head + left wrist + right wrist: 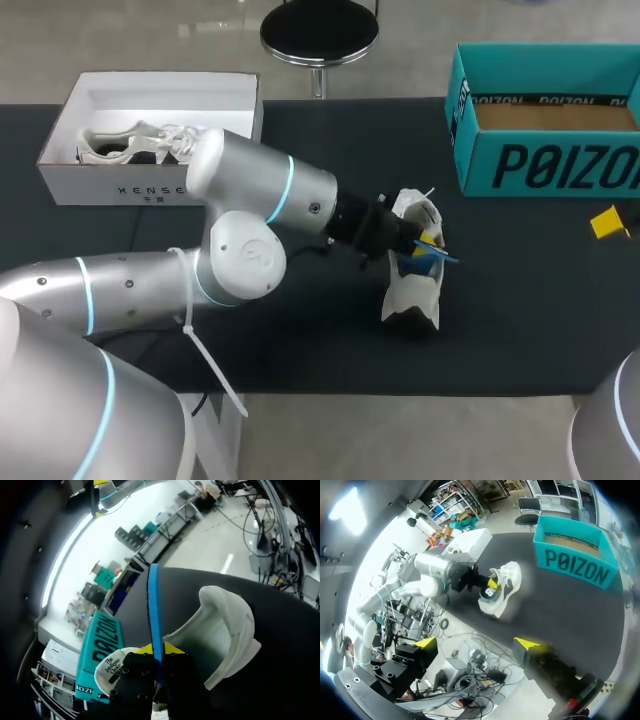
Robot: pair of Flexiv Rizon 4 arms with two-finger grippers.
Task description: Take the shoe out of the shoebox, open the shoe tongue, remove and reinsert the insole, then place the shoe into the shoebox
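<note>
A white shoe (412,290) rests on the black table near the middle, its opening toward my left gripper (428,248). That gripper is shut on a thin blue insole (436,257), which sticks up out of the shoe's opening. In the left wrist view the insole (153,610) stands edge-on between the yellow tips (172,648), with the shoe's white collar (227,630) just ahead. My right gripper (476,643) hangs open and empty off the table's right front, well away from the shoe (502,586). A white shoebox (150,140) holding another white shoe (135,143) sits at the back left.
A teal open box (545,120) stands at the back right, also seen ahead of the shoe as the teal box (100,647). One yellow fingertip (608,222) of my right gripper shows at the right edge. My left arm (260,200) crosses the table's left half.
</note>
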